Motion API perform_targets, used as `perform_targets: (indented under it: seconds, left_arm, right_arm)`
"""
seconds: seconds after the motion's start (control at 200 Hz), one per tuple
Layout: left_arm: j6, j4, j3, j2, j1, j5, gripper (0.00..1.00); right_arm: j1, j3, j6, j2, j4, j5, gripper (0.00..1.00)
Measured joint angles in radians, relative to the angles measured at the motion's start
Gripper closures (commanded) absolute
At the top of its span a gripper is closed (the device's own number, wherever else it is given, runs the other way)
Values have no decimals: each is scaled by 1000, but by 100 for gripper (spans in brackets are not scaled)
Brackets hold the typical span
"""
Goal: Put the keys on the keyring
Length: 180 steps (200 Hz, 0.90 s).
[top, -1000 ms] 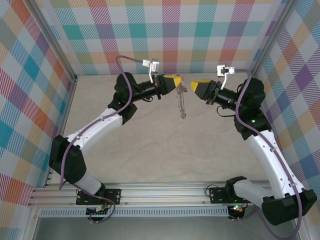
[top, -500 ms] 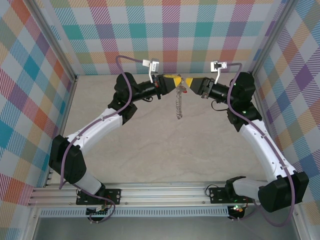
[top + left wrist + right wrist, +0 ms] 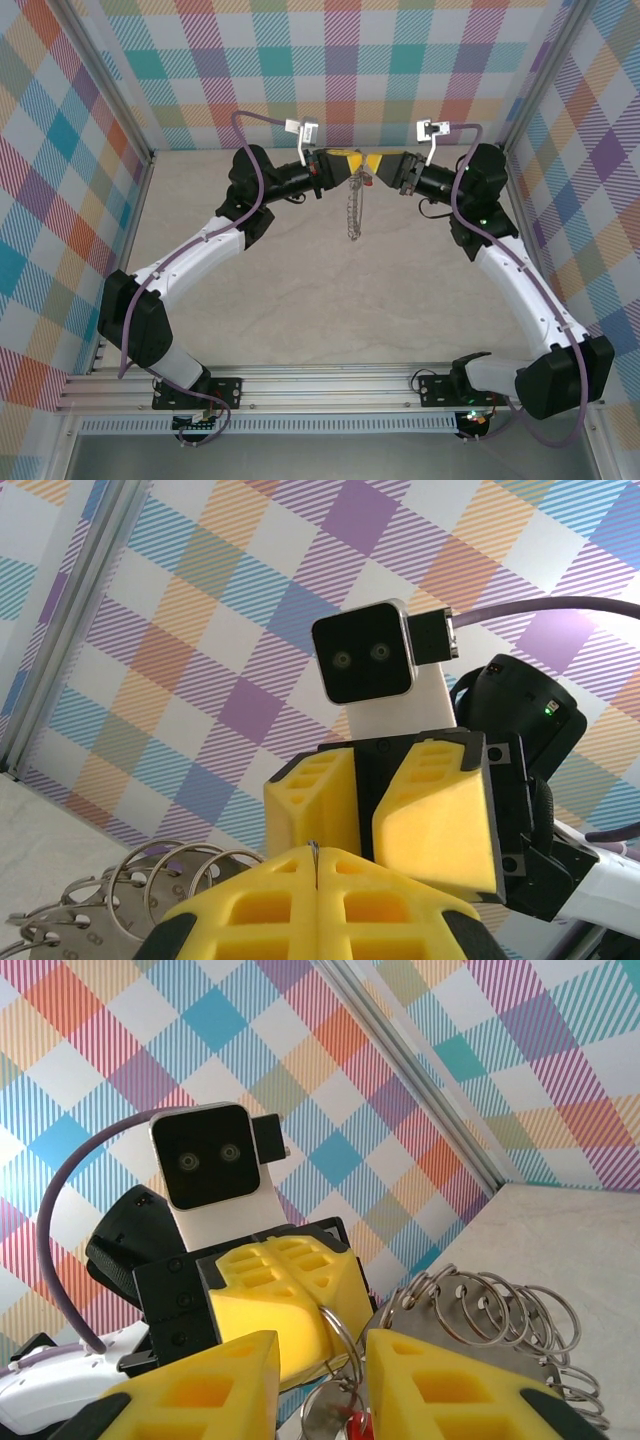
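Observation:
My left gripper [image 3: 356, 168] is raised above the table, shut on a thin loop of the keyring [image 3: 352, 210], which dangles below it like a chain. In the left wrist view a sliver of metal shows in the seam of the shut left gripper [image 3: 315, 865], with the keyring's loops [image 3: 130, 885] to the left. My right gripper [image 3: 373, 170] faces it almost tip to tip. In the right wrist view the right gripper [image 3: 322, 1380] stands open, and the silver key with its red tag [image 3: 335, 1423] hangs between its fingers below a small ring. The grey hoop [image 3: 500, 1335] fans out to the right.
The beige tabletop [image 3: 330, 290] lies well below both raised grippers. Checked walls [image 3: 340, 60] close in the back and sides, with metal corner posts [image 3: 110, 100]. The aluminium rail [image 3: 320, 385] carrying the arm bases runs along the near edge.
My right gripper has swung left, closing the gap until its fingertips reach the left gripper's tip. The left arm has held still and the dangling keyring has swayed slightly.

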Motion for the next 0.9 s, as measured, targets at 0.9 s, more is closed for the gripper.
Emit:
perform_targets:
  seconds: [0.9]
  left_arm:
    - [0,5,0,0,-1,-23,99]
  right_arm:
    - [16,19,-23,33,-23,-6,100]
